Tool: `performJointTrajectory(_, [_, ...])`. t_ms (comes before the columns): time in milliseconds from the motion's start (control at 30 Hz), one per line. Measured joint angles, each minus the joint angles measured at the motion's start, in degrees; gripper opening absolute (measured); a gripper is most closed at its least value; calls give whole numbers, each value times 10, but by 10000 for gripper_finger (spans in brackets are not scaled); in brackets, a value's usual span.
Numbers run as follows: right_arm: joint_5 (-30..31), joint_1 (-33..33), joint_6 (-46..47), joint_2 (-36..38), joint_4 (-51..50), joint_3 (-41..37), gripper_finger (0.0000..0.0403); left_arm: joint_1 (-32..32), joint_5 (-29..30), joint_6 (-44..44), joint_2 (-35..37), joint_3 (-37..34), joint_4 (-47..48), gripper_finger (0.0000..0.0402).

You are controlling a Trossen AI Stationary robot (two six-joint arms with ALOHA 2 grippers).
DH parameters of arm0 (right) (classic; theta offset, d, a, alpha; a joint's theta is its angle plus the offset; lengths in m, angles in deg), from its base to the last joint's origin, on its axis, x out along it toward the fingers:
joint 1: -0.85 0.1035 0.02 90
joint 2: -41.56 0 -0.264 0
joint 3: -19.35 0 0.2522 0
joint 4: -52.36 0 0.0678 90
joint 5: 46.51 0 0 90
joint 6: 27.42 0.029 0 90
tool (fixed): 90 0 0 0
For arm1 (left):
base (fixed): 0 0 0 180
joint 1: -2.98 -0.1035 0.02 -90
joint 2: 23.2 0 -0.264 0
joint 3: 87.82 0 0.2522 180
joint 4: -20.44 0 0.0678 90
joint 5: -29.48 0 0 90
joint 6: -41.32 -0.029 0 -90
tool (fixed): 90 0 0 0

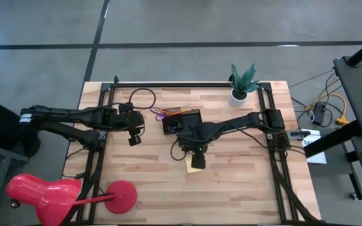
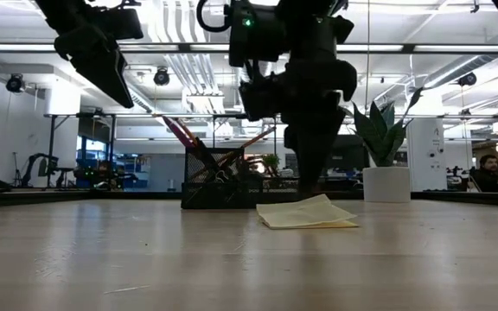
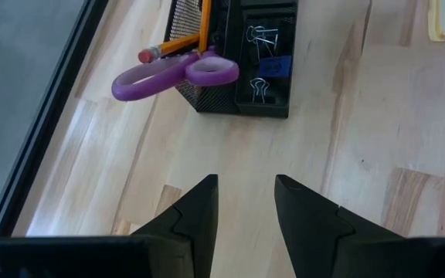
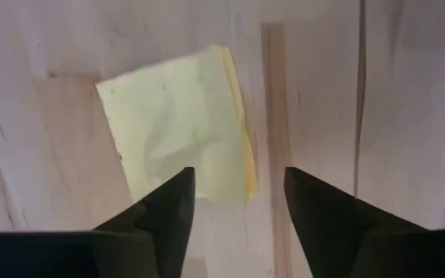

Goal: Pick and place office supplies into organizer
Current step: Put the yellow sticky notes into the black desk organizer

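At the table's left, the left arm reaches in from the edge, and the left gripper [image 1: 134, 139] hangs above bare wood, well left of the organizer [image 1: 181, 121]. Its wrist view shows its fingers [image 3: 199, 212] parted by a modest gap with nothing between them, only table planks below.

Next comes the organizer, a black mesh box standing on the table [image 1: 244, 182] near the middle, toward the far edge. Purple scissors [image 3: 174, 73] stand in its left compartment, handles up and leaning out over the rim. An orange pencil [image 3: 178, 45] leans beside them, eraser end outward, in the same compartment. A neighbouring open tray of the organizer holds binder clips [image 3: 260, 35] and a small blue piece [image 3: 275, 66]. In the low view the scissors and pencil stick up at a slant from the mesh.

Just right of that and nearer the front lies the yellow pad [image 1: 195, 164], flat on the wood, apart from the organizer. Its top sheet is curled up a little at one side in the low view.

The right gripper [image 1: 198, 159] hovers directly over the pad. Its fingers [image 4: 164, 208] are spread less wide than the pad and hold nothing; whether the tips touch the paper cannot be told.

A potted plant [image 1: 241, 83] stands at the far right corner.
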Motion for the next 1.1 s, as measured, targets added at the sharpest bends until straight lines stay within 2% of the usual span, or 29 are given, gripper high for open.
performJointTrajectory(200, [-6,0,-9,0,14,-15,212,0,0,0,0,0,0,114])
performJointTrajectory(667, [-6,18,-9,1,72,-67,204,0,0,0,0,0,0,114])
performJointTrajectory(800, [-5,24,-8,2,85,-75,170,0,0,-1,0,0,0,114])
performJointTrajectory(1100, [15,26,-8,3,95,-85,33,0,0,-1,0,0,0,114])
